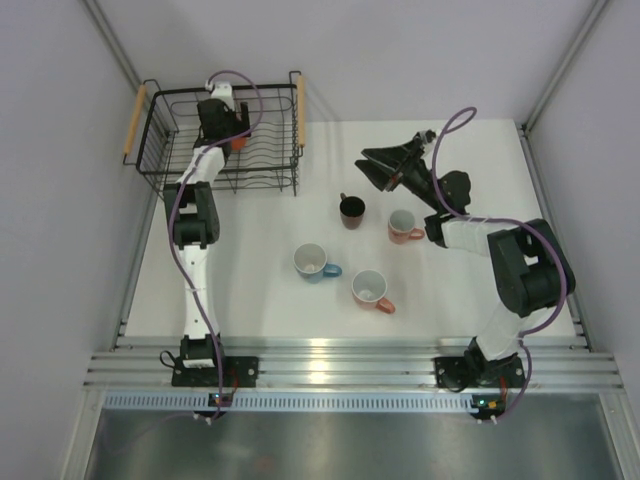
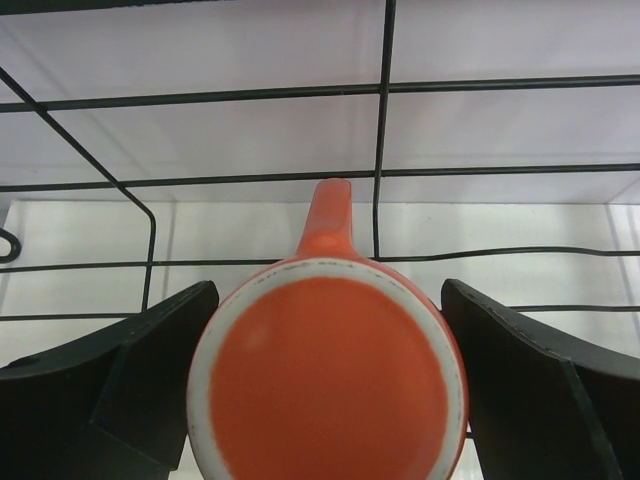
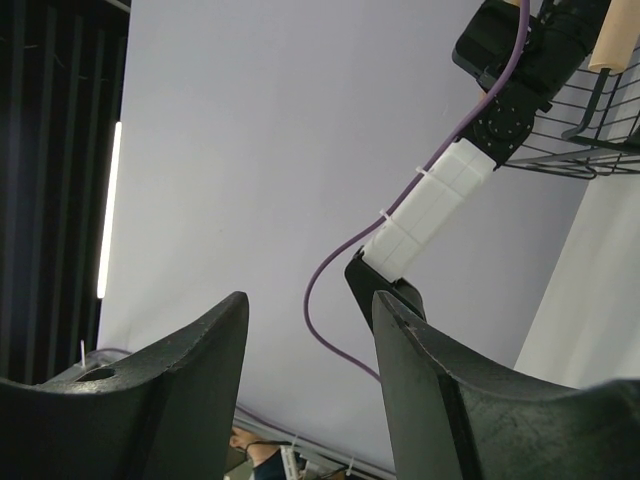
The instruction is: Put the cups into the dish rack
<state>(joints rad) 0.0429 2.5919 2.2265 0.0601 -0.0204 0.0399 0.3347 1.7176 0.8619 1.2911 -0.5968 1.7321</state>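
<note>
The black wire dish rack (image 1: 163,172) stands at the back left, and its wires (image 2: 383,130) cross the left wrist view. My left gripper (image 1: 230,135) reaches down into it. An orange cup (image 2: 328,385) sits upside down there, base toward the camera and handle pointing away. My left gripper (image 2: 330,290) is open, one finger on each side of the cup. On the table stand a dark brown cup (image 1: 352,210), a pink cup (image 1: 404,226), a light blue cup (image 1: 313,262) and another pink cup (image 1: 371,290). My right gripper (image 1: 385,168) (image 3: 310,295) hangs open and empty above the table, behind the dark cup.
The rack has wooden handles (image 1: 133,125) on its sides. A corner of it (image 3: 600,130) and the left arm show in the right wrist view. Grey walls close in the white table (image 1: 250,290) on the left, back and right.
</note>
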